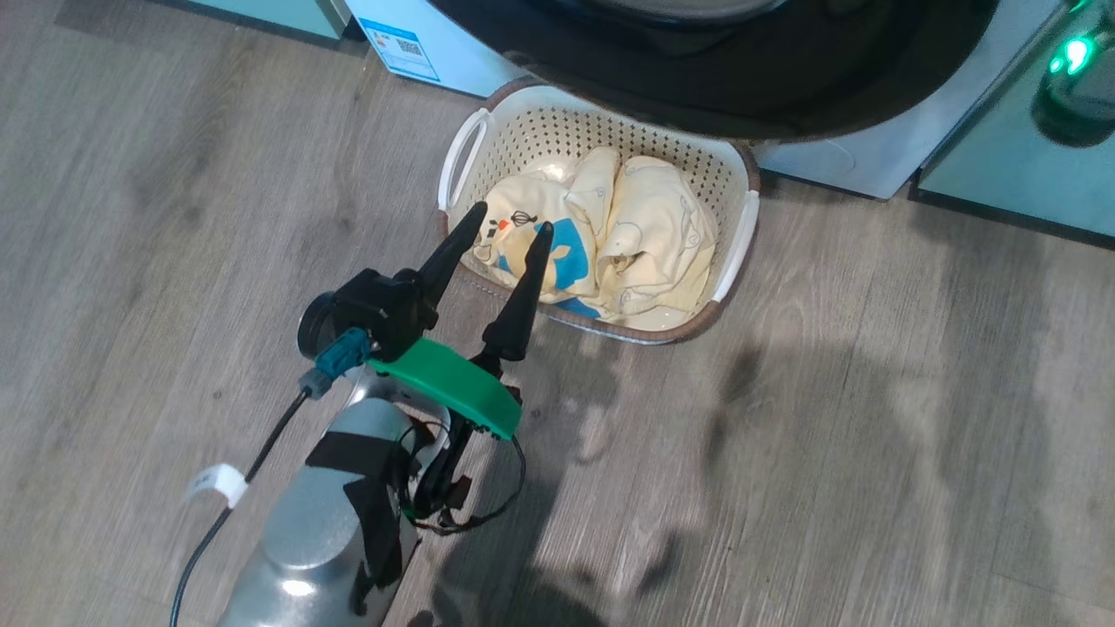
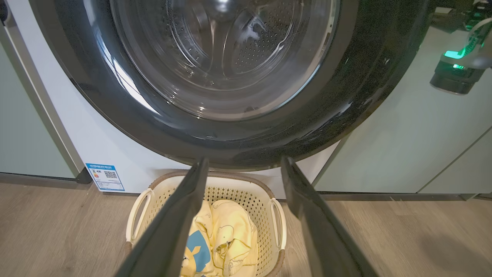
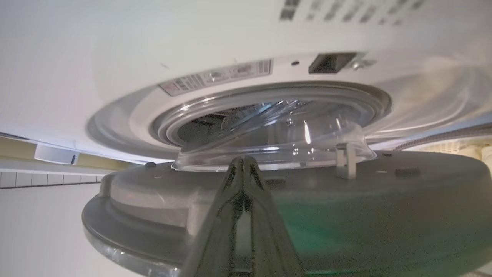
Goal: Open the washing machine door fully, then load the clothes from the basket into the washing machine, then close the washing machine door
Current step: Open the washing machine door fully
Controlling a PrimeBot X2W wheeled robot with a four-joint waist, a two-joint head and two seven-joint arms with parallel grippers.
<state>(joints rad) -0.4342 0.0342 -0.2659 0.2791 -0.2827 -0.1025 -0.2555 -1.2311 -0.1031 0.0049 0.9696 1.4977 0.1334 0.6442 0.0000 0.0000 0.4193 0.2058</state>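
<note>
**Item 1.** QR sticker [image 1: 401, 48]. It sits on the lower front corner of the white washing machine [image 1: 466, 57], at the far left.

**Item 2.** Left gripper [image 1: 511, 219]. The jaws are spread wide and hold nothing. It is poised above the near rim of the basket [image 1: 610, 131], with its tips over the bear-print garment.

**Item 3.** Basket. It stands on the floor [image 1: 871, 435] close against the machine's front, and the door overhangs its far side. The clothes [image 1: 645, 235] lie bunched inside, with none loaded yet.

**Item 4.** Washing machine door [image 1: 740, 96]. It is ajar and not swung wide. In the right wrist view its glass bowl [image 3: 276, 150] stands partly out of the rubber-ringed opening [image 3: 346, 98].

**Item 5.** Right gripper [image 3: 242, 161]. The jaws are pressed together and hold nothing, and they point at the door's grey inner face.

**Handling note.** The step in hand is judged to be opening the door fully. It would go best with the closed right tips set low against the inner face, away from the glass. The push should follow the door's arc at an even pace. The left gripper should be kept clear of the sweep — the clothes can wait until the opening is free.

**Not determined.**
- Whether the right tips touch the door cannot be told.
- The door's upper part is cut off at the top of the head view.
- The basket's bottom is covered by cloth.
- The number of garments is hard to make out — the folds run together.
</note>
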